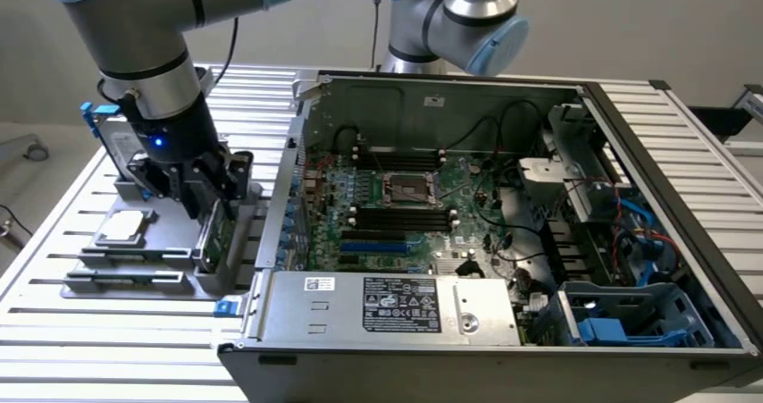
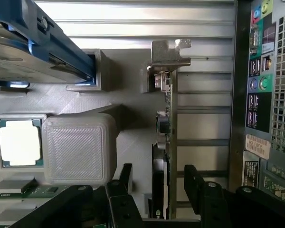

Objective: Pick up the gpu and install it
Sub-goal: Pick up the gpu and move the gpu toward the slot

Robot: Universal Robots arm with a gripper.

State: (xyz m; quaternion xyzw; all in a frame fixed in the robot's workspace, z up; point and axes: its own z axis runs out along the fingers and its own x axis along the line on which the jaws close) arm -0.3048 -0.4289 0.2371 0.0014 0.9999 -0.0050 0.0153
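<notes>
On the ribbed metal counter (image 1: pixel 107 331), to the exterior view's left of the open black computer case (image 1: pixel 667 144): a grey plastic holder tray (image 1: pixel 131 282), and in one of its slots the gpu (image 2: pixel 165 128), a small flat card with green circuit board on one face and black shroud on the other. Stands on edge there, silver metal bracket (image 2: pixel 170 52) at one end. Not yet lifted.

Jaws low astride the card, one finger (image 2: pixel 125 180) on the shroud side, the other on the board side. Spread apart, with a gap on each side; grasping nothing.

Inside the case, green motherboard (image 1: pixel 399 211) with its blue expansion slots (image 1: pixel 370 240) bare. Judged from that: approach to the card done, closing on it not yet; grip, lift, carry across and seating in the case all still left.

Elsewhere on the tray, apart from the jaws: square silver processor chip (image 1: pixel 125 227) and silver hard drive with blue rails (image 2: pixel 33 42).
</notes>
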